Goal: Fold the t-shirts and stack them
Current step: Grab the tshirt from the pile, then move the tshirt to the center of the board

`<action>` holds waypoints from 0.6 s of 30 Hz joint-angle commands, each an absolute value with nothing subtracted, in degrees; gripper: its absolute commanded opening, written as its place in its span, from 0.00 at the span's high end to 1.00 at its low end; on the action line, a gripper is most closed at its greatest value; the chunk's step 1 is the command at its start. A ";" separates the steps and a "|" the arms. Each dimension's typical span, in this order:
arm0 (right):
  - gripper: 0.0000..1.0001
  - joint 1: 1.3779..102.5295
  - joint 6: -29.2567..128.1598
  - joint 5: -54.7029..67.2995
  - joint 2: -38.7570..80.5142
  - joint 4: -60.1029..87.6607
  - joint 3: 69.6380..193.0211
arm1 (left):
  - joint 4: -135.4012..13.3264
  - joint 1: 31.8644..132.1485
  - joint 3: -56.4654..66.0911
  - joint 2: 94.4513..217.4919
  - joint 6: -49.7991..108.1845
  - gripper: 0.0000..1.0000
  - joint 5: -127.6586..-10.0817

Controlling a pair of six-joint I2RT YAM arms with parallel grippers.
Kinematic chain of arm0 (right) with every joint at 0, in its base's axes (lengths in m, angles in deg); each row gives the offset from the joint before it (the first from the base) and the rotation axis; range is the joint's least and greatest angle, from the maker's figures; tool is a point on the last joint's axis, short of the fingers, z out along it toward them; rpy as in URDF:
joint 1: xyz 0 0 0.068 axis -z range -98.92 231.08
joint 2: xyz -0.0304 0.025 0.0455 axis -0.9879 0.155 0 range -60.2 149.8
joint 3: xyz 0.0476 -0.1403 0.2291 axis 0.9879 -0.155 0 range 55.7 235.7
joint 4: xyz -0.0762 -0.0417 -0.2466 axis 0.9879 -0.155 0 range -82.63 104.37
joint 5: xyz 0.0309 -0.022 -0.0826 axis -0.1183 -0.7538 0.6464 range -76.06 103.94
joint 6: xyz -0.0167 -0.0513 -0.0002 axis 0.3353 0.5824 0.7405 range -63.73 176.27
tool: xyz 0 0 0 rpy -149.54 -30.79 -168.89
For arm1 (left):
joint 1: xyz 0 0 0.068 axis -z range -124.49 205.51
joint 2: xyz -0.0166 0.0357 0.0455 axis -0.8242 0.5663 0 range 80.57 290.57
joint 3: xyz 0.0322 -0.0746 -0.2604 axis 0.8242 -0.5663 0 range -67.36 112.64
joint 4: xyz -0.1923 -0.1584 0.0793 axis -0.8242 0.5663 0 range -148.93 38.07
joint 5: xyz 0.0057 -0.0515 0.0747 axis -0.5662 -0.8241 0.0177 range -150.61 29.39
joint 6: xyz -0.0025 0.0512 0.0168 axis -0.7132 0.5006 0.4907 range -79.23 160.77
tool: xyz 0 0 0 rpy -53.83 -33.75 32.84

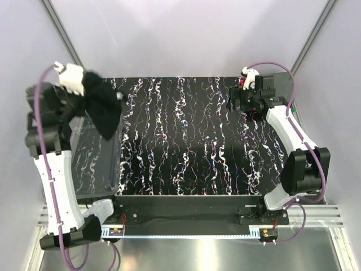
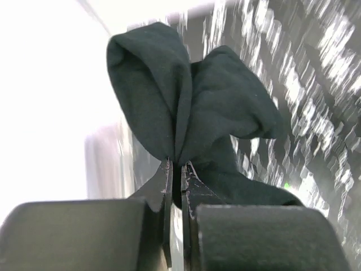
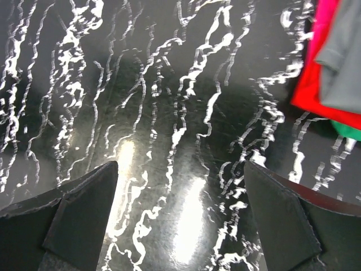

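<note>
My left gripper is shut on a bunched black t-shirt and holds it in the air above the left edge of the table, over the bin. In the left wrist view the jaws pinch a fold of the black t-shirt, which bulges out past them. My right gripper is open and empty at the far right. In the right wrist view it hovers over bare tabletop. The red, grey and green folded t-shirts lie stacked just beyond its right finger.
A clear plastic bin stands at the table's left side, under the hanging shirt. The black marbled tabletop fills the middle. Metal frame posts rise at the back left and back right.
</note>
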State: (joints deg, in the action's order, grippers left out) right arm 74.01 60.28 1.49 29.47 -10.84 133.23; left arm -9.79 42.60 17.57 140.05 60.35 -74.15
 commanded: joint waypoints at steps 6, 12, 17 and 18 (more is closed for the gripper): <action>0.00 73.96 60.22 0.65 32.61 -10.41 140.06 | -12.35 52.59 46.71 154.55 50.80 1.00 -92.25; 0.00 74.14 67.77 1.73 30.77 -10.41 141.31 | -12.44 66.39 48.31 160.45 52.55 1.00 -94.80; 0.02 74.05 71.47 -2.75 23.48 -10.85 136.13 | -12.53 78.33 45.33 163.18 52.46 1.00 -95.50; 0.03 74.05 71.82 -4.59 22.43 -11.37 133.85 | -12.44 79.49 44.62 164.05 52.20 1.00 -95.68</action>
State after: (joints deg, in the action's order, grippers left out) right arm 74.03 68.08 -0.34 28.55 -11.49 136.71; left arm -8.87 75.25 44.80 164.94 52.96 -91.81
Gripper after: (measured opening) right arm 0.981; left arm 0.038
